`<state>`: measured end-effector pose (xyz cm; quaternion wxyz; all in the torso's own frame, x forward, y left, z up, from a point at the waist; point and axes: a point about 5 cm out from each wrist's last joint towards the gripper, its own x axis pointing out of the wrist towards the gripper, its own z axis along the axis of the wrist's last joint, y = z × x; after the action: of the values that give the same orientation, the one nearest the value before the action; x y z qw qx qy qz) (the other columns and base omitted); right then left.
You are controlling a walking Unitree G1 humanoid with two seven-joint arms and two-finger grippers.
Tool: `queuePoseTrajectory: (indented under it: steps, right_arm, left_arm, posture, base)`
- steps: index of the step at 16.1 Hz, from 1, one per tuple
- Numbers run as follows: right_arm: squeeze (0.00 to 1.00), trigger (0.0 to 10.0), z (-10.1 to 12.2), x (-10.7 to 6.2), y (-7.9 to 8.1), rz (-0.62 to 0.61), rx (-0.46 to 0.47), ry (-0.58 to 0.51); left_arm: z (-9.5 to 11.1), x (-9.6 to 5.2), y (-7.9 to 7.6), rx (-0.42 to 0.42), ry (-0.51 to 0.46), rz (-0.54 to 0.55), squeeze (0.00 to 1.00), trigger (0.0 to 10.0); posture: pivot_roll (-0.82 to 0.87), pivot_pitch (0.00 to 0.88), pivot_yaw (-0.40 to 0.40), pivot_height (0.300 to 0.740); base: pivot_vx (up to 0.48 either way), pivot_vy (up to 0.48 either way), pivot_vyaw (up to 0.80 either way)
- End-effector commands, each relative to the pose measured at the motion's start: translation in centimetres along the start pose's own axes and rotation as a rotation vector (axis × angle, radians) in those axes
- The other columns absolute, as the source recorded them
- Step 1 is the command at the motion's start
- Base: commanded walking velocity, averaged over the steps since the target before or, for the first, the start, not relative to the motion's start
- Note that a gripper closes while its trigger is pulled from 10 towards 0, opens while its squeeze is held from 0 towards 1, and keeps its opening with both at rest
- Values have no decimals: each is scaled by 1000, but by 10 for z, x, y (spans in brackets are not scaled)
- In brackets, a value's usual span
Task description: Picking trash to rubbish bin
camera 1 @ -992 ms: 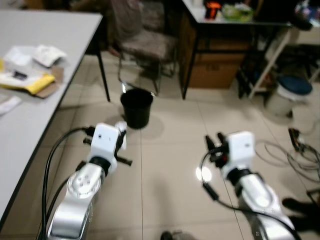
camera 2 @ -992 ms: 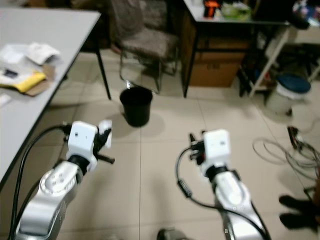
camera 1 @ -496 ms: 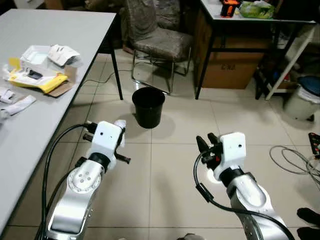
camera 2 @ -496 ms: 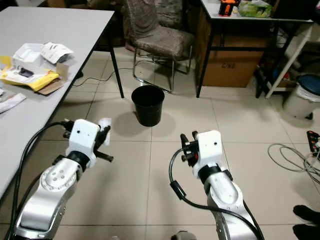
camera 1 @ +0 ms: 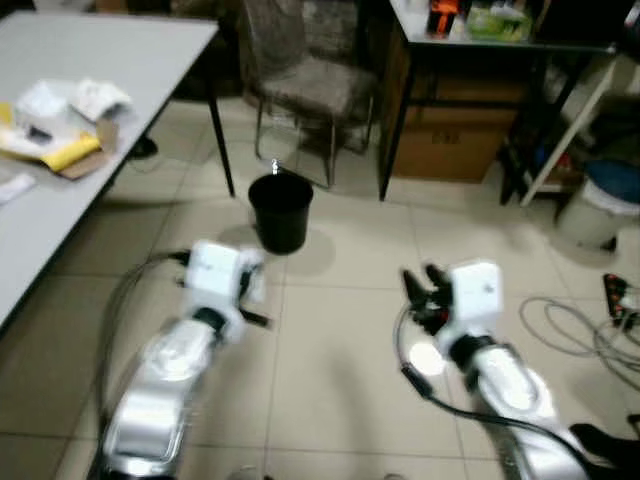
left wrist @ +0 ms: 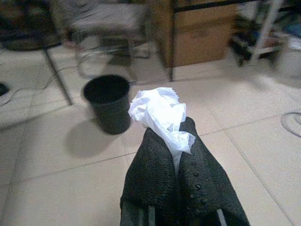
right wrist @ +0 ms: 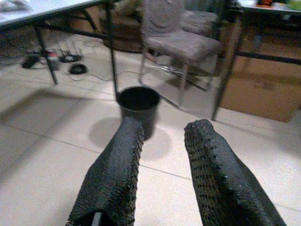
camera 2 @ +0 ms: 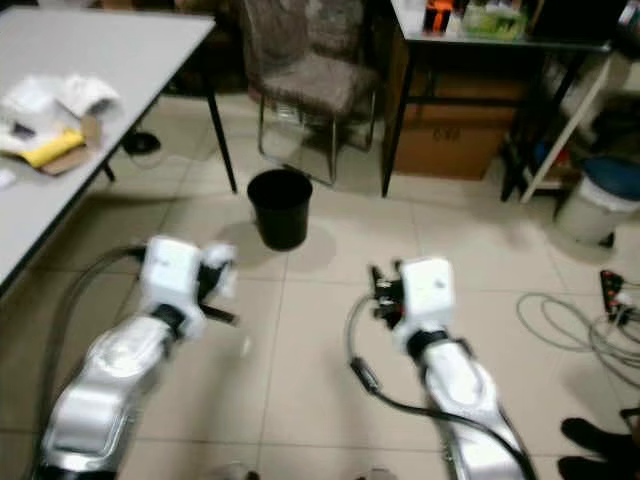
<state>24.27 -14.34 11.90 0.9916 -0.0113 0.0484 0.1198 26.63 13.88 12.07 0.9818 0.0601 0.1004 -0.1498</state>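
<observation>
1. Compared with half a second ago, my head views have gone soft with blur and the whole scene has slid a little, so I read that as the camera moving; the arms sit much as they did.
2. On my far left, the grey rectangular table [camera 1: 90,120] carries one loose heap of white and yellow paper packaging [camera 1: 55,125].
3. The left gripper [left wrist: 171,141] hangs over the tiled floor, its two black fingers pressed together on one crumpled white tissue [left wrist: 160,113], which sticks out past the fingertips.
4. One small round black plastic bin [camera 1: 280,210] stands on the pale tiled floor [camera 1: 330,370] ahead of that gripper, near but clearly apart from it, with the tissue still short of its rim.
5. Behind the bin I count one grey upholstered metal-legged chair [camera 1: 305,80].
6. The right gripper [right wrist: 162,129] is raised over the floor with its two fingers spread and nothing between them.
7. Further right, one brown cardboard box [camera 1: 445,140] sits under a dark-framed desk [camera 1: 500,45], and pale cables [camera 1: 575,325] loop on the floor.
</observation>
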Motion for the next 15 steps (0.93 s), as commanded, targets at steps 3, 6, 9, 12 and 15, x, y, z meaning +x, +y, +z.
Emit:
queuePoseTrajectory:
  steps: [3, 6, 9, 12, 15]
  right_arm:
    - [0, 10000, 2, 1, 5, 11, 21, -11]
    - [0, 10000, 0, 2, 4, 6, 36, -6]
    - [0, 10000, -2, 3, 2, 2, 61, 5]
    - [0, 10000, -5, 3, 0, -4, 74, 12]
    - [0, 10000, -8, 2, 0, 2, 62, 17]
  left_arm:
    - [4, -2, 5, 66, -25, 37, 0, 10000]
    - [10, -2, 9, 37, -60, 64, 0, 10000]
    - [11, -3, 9, 27, -78, 56, 0, 10000]
    - [12, -3, 7, 24, -81, 48, 0, 10000]
    - [12, -2, 6, 28, -83, 42, 0, 10000]
  posture:
    - [-49, 91, 2, 740]
    - [-46, 82, -3, 740]
    - [-46, 71, -8, 740]
    - [-42, 65, -5, 740]
    - [-39, 57, -3, 740]
  base:
    - [0, 0, 0]
    - [0, 0, 0]
    - [363, 0, 0]
    - [402, 0, -333]
    - [420, 0, -377]
